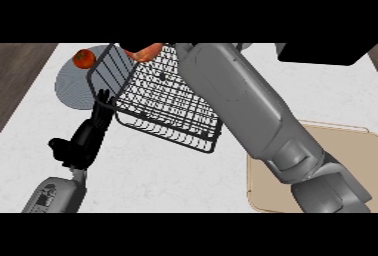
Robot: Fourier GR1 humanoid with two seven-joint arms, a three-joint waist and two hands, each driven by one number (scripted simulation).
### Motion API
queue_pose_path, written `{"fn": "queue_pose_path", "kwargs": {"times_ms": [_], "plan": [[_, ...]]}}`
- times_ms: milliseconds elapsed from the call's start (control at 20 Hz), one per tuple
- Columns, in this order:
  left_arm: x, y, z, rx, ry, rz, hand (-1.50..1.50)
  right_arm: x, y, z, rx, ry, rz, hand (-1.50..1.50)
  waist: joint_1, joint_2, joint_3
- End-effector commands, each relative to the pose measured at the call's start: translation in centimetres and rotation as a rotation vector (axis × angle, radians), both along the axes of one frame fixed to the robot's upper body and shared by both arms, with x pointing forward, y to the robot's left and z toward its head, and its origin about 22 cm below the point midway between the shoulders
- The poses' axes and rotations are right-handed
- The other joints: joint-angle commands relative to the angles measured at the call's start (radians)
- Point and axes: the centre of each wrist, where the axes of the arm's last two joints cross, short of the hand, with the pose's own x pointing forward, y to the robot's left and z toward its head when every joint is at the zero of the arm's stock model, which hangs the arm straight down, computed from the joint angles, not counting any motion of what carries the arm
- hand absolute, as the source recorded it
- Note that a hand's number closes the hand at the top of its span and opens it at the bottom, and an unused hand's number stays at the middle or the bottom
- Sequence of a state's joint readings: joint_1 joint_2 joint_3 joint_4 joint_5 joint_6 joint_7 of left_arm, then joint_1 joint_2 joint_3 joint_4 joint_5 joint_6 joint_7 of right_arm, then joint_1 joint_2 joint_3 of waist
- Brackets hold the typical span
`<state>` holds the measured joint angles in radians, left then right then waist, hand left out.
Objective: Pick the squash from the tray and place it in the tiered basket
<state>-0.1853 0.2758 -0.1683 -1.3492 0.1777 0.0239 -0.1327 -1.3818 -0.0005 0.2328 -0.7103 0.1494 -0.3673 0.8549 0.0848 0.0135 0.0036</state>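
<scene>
Head view — squash (145,51) at tiered basket (168,107) far edge.

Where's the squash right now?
In the head view the squash sits at the top, left of centre, at the upper edge of the black wire basket, just right of the tomato on the round grey plate.

Basket (166,105) centre, plate (74,90) behind-left — tray (339,137) at right

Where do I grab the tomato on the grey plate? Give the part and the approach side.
Probably grip the tomato across its round middle, coming from above and the view's left: it lies bare on the plate, but the basket rim crowds its right side.
</scene>
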Motion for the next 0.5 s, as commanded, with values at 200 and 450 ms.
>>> {"fn": "queue_pose_path", "kwargs": {"times_ms": [200, 450], "plan": [[0.1, -2.1, -1.5, -0.022, 0.07, -0.092, 0.0, -0.1, 0.7, 0.3, 0.21, 0.039, -0.068, -1.5, -0.024, 0.001, -0.006], [-1.4, -1.2, -1.9, -0.016, 0.092, -0.038, 0.0, 0.7, 0.6, 1.2, 0.173, -0.141, -0.235, -1.5, -0.057, -0.007, -0.005]]}}
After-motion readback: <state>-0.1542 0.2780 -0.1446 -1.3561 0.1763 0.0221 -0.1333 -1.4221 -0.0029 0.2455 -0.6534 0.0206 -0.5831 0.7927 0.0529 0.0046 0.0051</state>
